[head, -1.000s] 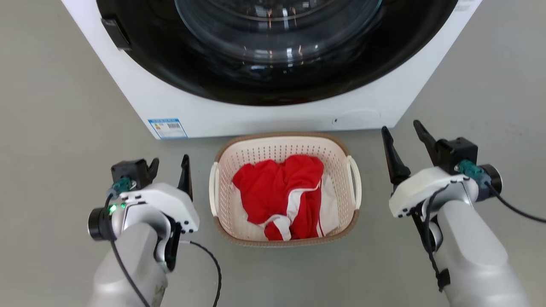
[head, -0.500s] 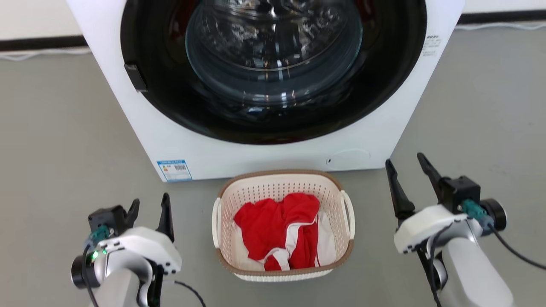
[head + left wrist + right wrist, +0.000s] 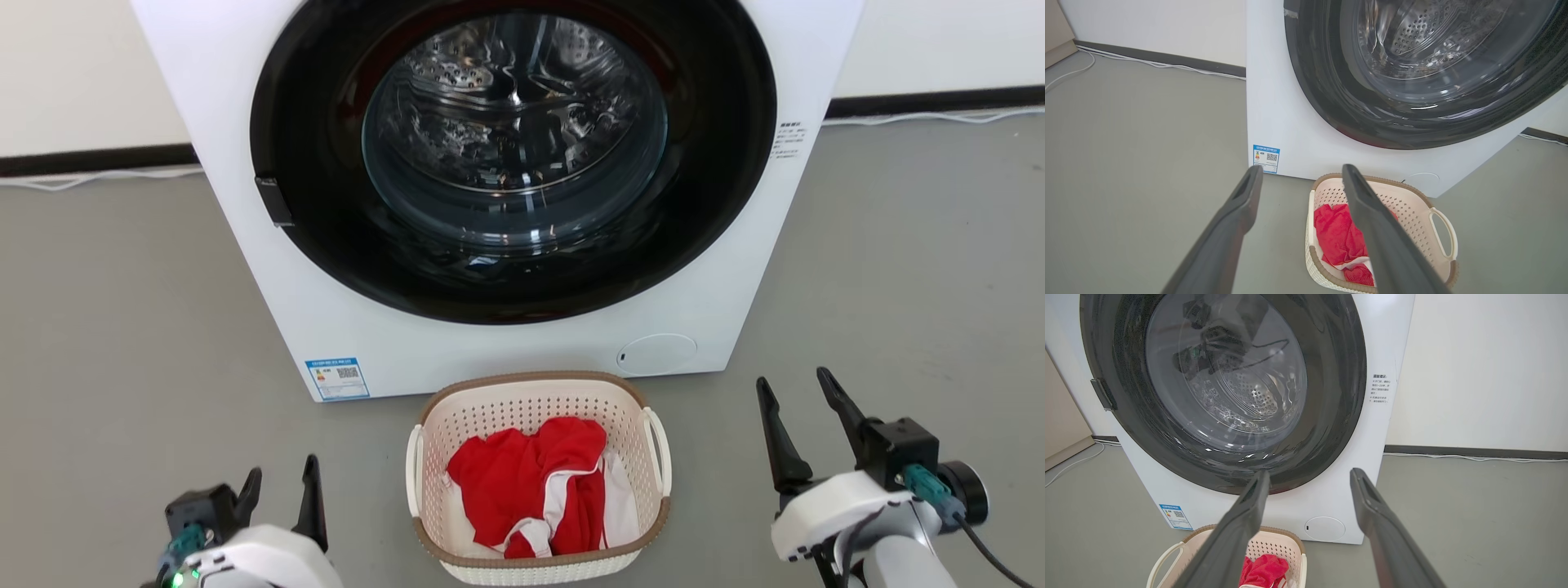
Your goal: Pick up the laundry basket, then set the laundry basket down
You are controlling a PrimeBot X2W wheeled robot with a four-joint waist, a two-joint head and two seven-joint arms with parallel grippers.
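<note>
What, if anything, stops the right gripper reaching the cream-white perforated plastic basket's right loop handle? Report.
Likely yes: the open right gripper hangs beside the basket, only grey floor between it and that handle.

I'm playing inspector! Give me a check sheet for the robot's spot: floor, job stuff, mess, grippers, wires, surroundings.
Surface: grey floor.
Job's things: laundry basket stands on the floor before the washing machine, holding a red garment and white cloth; ungripped.
Clutter: nothing seen.
Grippers: left gripper open, left of the basket, apart; right gripper open, right of it, apart.
Cables: white cable along the baseboard; black cable at the right wrist.
Surroundings: washing machine with round glass door, blue label; pale wall.
</note>
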